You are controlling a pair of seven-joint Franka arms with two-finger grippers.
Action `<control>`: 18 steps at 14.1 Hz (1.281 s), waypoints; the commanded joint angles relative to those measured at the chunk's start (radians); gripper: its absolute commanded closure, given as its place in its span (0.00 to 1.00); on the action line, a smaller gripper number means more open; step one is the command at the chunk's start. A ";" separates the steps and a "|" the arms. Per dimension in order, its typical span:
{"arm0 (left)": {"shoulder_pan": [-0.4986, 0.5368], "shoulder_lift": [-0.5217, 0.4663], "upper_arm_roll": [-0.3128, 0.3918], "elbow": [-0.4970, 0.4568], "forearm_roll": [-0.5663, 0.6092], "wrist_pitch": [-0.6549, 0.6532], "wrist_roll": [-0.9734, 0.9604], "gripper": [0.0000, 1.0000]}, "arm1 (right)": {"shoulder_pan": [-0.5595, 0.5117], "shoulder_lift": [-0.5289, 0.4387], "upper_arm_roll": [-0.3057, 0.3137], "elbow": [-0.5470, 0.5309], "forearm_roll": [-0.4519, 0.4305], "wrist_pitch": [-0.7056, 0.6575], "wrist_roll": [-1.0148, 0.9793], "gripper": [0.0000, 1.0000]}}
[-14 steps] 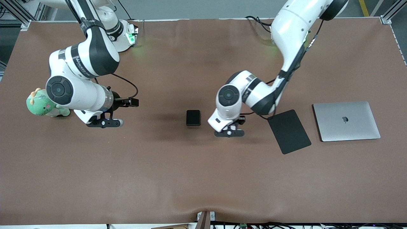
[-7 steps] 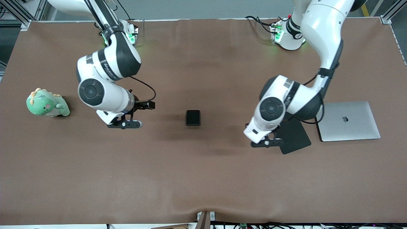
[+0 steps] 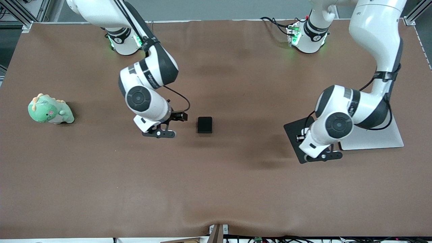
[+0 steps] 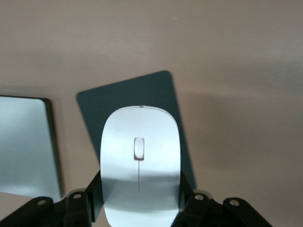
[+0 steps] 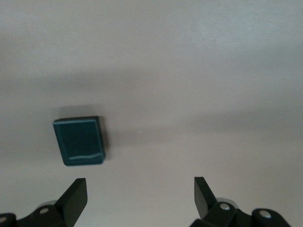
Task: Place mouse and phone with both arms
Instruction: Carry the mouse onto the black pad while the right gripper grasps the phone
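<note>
Blocking part of the front view's middle right, the left arm's wrist is covering part of the black mat (image 3: pixel 294 132) and part of the silver laptop (image 3: pixel 395 140), and it is hiding the mouse altogether in that view. Only the left wrist view is showing the mouse (image 4: pixel 140 161): the white shell is sitting between the two black fingers (image 4: pixel 93 194) of the left gripper (image 3: pixel 323 156), pinched at its sides and hanging over the mat, with the laptop's edge (image 4: pixel 26 144) cut off at that frame's side. The right gripper (image 3: pixel 158 133) is hovering over bare brown table (image 3: pixel 216 189) just beside the phone (image 3: pixel 205 125), on the right arm's side of it; its fingers (image 5: pixel 75 196) are standing wide apart and holding nothing, with the phone (image 5: pixel 79 141) lying flat and untouched ahead of them. A green plush dinosaur (image 3: pixel 50 109) is sitting at mid-left of the front view. Against the frame half a second ago, the left gripper is now farther toward the laptop, over the mat's lower edge, and the right gripper is much closer to the phone; the phone, the mat, the laptop and the plush are lying where they were.
</note>
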 commanded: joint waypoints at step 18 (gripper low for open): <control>0.187 -0.046 -0.058 -0.311 -0.006 0.356 -0.087 1.00 | 0.144 0.230 0.010 -0.005 0.184 0.390 0.028 0.00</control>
